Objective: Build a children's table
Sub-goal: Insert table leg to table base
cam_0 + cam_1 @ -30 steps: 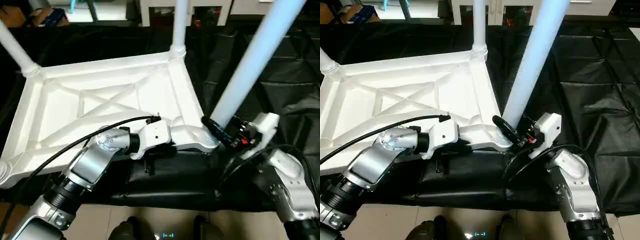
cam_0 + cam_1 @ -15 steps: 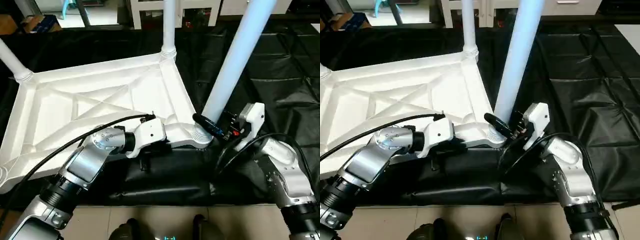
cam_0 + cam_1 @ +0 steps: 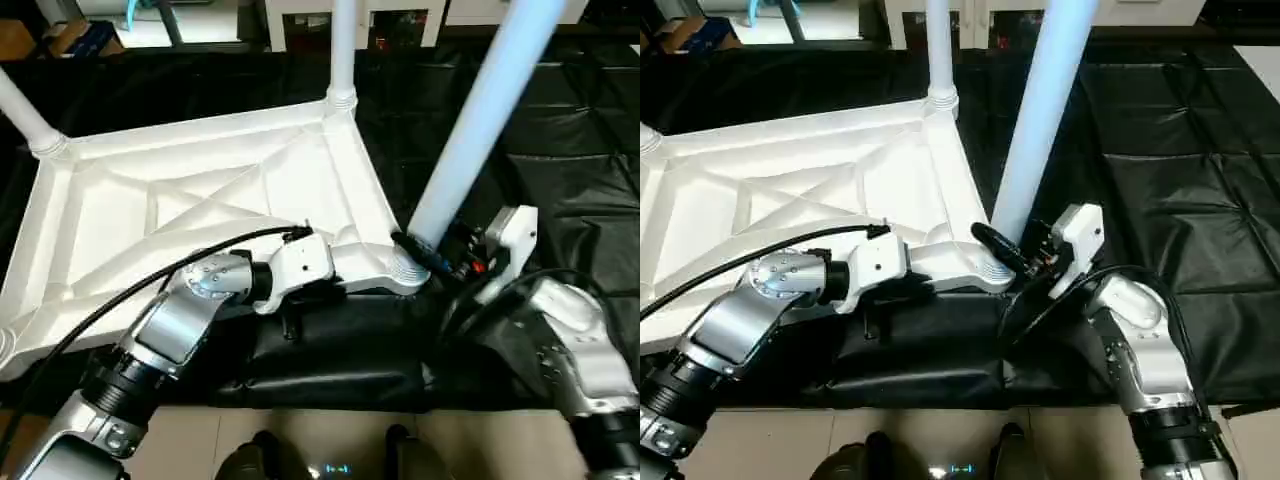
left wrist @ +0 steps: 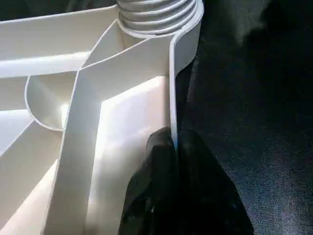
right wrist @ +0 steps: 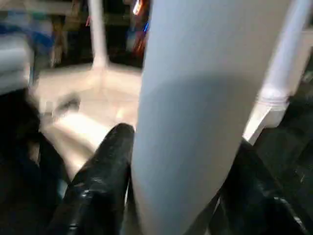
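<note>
The children's table top [image 3: 200, 190] lies upside down on the black mat, ribbed underside up. Two white legs [image 3: 343, 50] [image 3: 25, 110] stand in its far corner sockets. A third leg [image 3: 1040, 110] rises tilted from the near right corner socket [image 3: 400, 270]. My right gripper [image 5: 181, 161] grips this leg just above the socket, one black finger [image 3: 1000, 250] on each side and both against the tube. My left gripper [image 4: 173, 147] is shut on the top's near rim, close to that same corner.
A black mat [image 3: 1180, 150] covers the floor around the table top. A dark padded bundle [image 3: 330, 350] lies under the near rim. White furniture [image 3: 970, 10] stands at the back. A strip of tan floor [image 3: 300, 440] runs along the near edge.
The head camera has shifted. The right gripper still holds the leg's lower end at the corner socket. The left gripper keeps its hold on the rim.
</note>
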